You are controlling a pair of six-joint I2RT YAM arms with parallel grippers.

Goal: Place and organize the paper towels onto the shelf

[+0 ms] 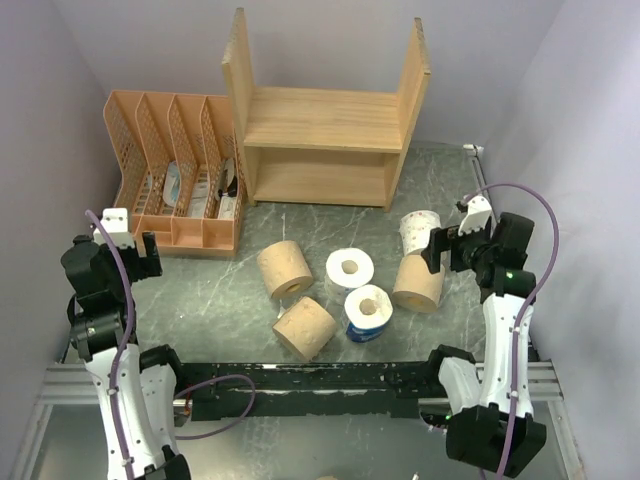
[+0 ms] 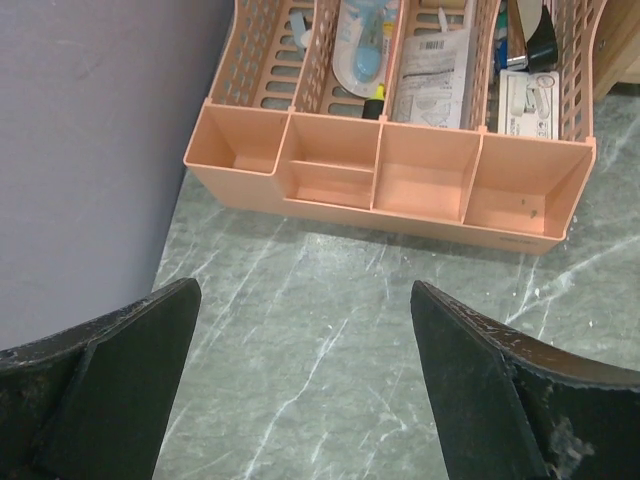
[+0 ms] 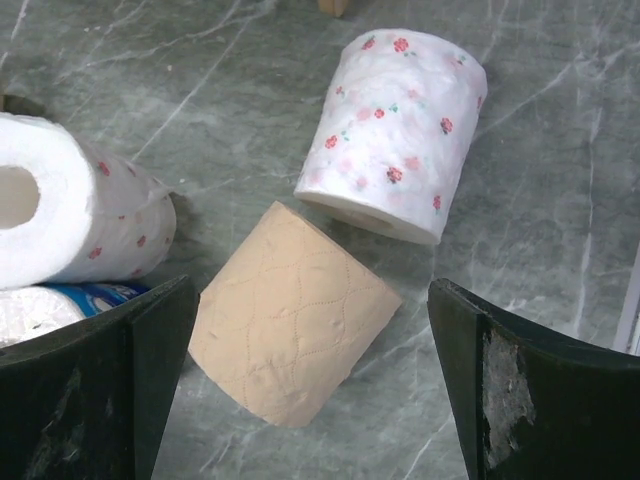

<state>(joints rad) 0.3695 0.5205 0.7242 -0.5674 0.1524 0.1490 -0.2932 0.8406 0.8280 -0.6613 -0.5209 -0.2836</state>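
Note:
Several paper towels lie loose on the green marbled table in front of the empty wooden shelf [image 1: 320, 120]. Three are tan [image 1: 284, 268] [image 1: 305, 328] [image 1: 418, 283], two are white with a flower print [image 1: 349, 268] [image 1: 419, 231], and one is in a blue wrapper [image 1: 367, 313]. My right gripper [image 3: 310, 288] hangs open above the right-hand tan roll [image 3: 290, 325], its fingers apart on either side and touching nothing. A flowered white roll [image 3: 395, 130] lies just beyond it. My left gripper [image 2: 305, 290] is open over bare table at the left, holding nothing.
An orange lattice file organizer [image 1: 175, 175] with stationery in it stands left of the shelf, its front trays [image 2: 400, 190] just ahead of my left gripper. Purple walls close in on both sides. A black rail [image 1: 320, 385] runs along the near edge.

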